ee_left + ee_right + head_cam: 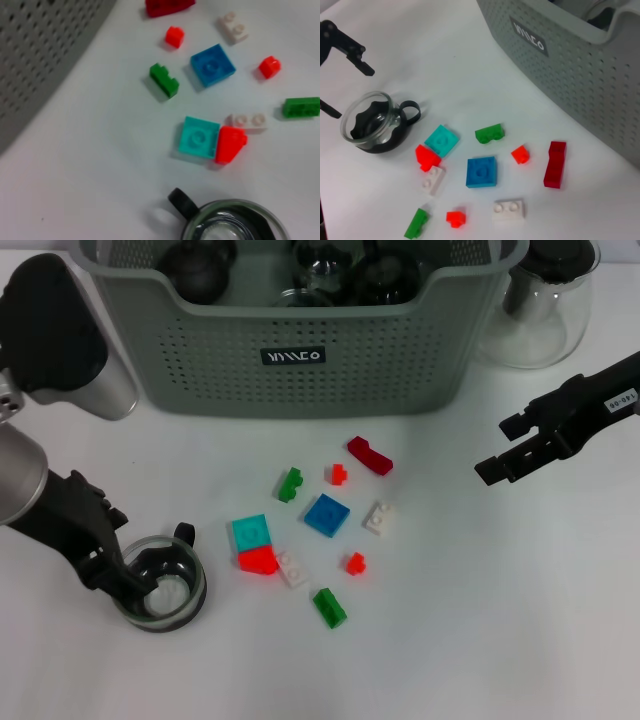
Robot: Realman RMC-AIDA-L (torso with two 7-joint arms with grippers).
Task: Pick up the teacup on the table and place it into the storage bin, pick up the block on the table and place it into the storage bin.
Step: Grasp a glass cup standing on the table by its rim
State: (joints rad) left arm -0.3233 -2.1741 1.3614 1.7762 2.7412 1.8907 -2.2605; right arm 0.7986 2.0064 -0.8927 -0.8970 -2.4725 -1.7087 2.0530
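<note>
The teacup, clear glass with a black base and handle, stands at the front left of the table; it also shows in the wrist views. My left gripper is open right beside it on the left, one finger reaching over its rim and the other apart from it. Several coloured blocks lie scattered mid-table, among them a blue one, a teal one and a dark red one. The grey-green storage bin stands at the back. My right gripper hovers open at the right, holding nothing.
Dark teapots and glassware lie inside the bin. A clear glass carafe stands to the right of the bin. The blocks spread between the cup and the right arm.
</note>
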